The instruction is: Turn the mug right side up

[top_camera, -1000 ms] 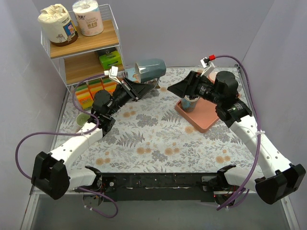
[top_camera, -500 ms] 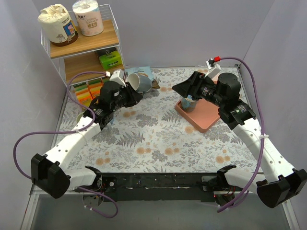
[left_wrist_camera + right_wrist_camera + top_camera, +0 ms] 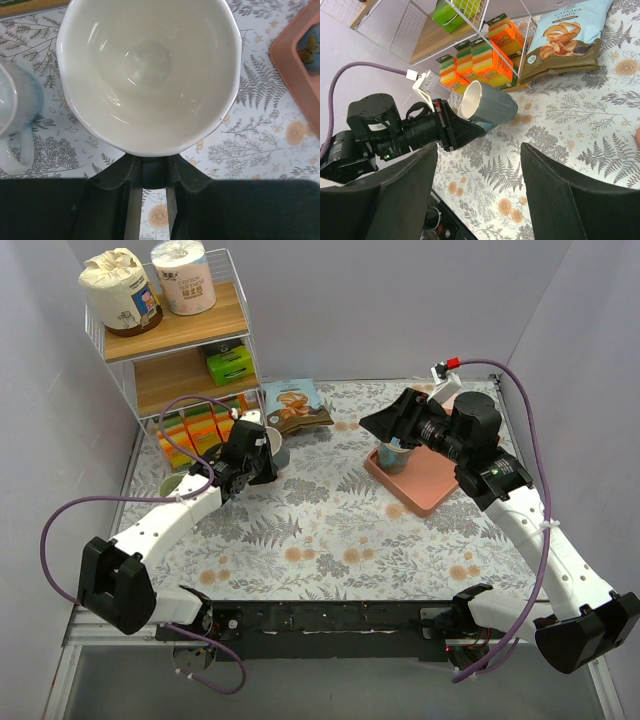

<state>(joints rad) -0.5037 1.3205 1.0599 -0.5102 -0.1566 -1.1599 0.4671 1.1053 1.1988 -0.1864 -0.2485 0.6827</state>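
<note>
The grey-blue mug [image 3: 270, 443] with a white inside is held by its handle in my left gripper [image 3: 258, 456], just above the table near the shelf. In the left wrist view the mug [image 3: 147, 70] fills the frame with its mouth toward the camera, and the left gripper [image 3: 152, 167] is shut on the dark handle below the rim. In the right wrist view the mug [image 3: 487, 102] is tilted, mouth up and to the left. My right gripper [image 3: 385, 425] is open and empty above the pink tray; its fingers [image 3: 400, 200] frame that view.
A pink tray [image 3: 428, 488] holds a small patterned cup [image 3: 395, 453]. A chip bag [image 3: 295, 403] lies behind the mug. A wire shelf [image 3: 170, 335] with sponges [image 3: 190, 430] stands at the back left. A green cup [image 3: 172, 486] sits near the left edge. Another pale mug [image 3: 12, 110] is beside the held one.
My left arm has brought the mug down from high at the back toward the table and turned its mouth from sideways to upward. The right arm barely moved.
</note>
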